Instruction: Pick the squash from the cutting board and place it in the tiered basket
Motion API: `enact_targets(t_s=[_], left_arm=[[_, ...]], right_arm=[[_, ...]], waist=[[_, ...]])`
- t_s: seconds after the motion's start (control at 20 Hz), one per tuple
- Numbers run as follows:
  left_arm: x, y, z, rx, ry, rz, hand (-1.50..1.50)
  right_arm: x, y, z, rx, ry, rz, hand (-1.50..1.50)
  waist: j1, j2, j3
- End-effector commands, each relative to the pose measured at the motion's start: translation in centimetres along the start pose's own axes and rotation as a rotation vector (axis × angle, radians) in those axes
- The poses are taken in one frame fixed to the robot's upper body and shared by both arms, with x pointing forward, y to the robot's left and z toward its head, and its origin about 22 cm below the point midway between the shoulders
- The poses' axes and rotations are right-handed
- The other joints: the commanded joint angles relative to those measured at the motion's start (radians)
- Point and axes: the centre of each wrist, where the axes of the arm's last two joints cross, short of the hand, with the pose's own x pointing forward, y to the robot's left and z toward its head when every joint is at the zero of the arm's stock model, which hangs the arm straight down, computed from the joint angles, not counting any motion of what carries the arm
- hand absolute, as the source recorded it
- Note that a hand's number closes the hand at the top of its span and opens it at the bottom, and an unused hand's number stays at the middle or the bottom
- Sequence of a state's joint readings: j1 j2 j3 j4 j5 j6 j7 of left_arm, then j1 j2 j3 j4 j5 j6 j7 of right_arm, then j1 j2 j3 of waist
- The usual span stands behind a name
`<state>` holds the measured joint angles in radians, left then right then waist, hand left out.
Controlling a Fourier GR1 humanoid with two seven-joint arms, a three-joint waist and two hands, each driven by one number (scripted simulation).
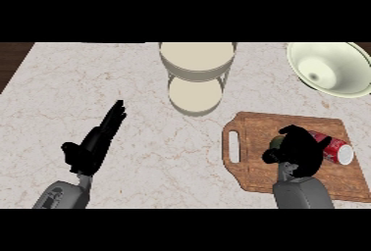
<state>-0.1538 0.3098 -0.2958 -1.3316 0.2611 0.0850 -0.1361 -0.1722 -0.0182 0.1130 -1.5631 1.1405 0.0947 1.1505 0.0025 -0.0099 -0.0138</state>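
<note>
We see only a small green sliver of the squash (277, 142) at the left edge of our right hand (299, 154), which sits over it on the brown wooden cutting board (290, 186). The black fingers of that hand are curled down around the squash and hide most of it. Touching or just beside the hand on its right lies a red can with a white end (337, 150), on its side on the same board. The board has a slot handle at its left end and rests on the pale marbled table (145, 162).

Beyond the board, near the far middle of the table, stands the cream-coloured tiered basket (196, 73), its two round trays one above the other. At the far right corner is a pale green round bowl (330, 66). Well apart on the left, our left hand (94, 144) rests with its fingers straight, holding nothing.
</note>
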Motion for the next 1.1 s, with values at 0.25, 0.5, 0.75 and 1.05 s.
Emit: enact_targets(t_s=[0.25,0.5,0.75,1.05], left_arm=[[-0.5,0.1,0.4,0.006,0.005,-0.012,0.0],[0.0,-1.3,-0.4,0.008,0.008,0.004,0.0],[-0.3,0.3,0.4,0.016,0.006,0.004,0.0],[0.1,0.6,0.0,0.01,0.002,-0.009,0.0]], right_arm=[[2.2,0.3,-0.2,-0.05,0.086,-0.036,1.5],[-2.4,-2.1,-4.6,0.034,-0.244,0.105,1.5],[-6.9,-5.9,-9.2,0.062,-0.543,0.259,1.5],[-7.1,-11.8,-10.7,-0.024,-0.66,-0.025,1.5]], waist=[[0.003,0.01,0.014],[-0.009,0.011,0.015],[-0.005,0.012,0.016],[-0.006,0.008,0.015]])
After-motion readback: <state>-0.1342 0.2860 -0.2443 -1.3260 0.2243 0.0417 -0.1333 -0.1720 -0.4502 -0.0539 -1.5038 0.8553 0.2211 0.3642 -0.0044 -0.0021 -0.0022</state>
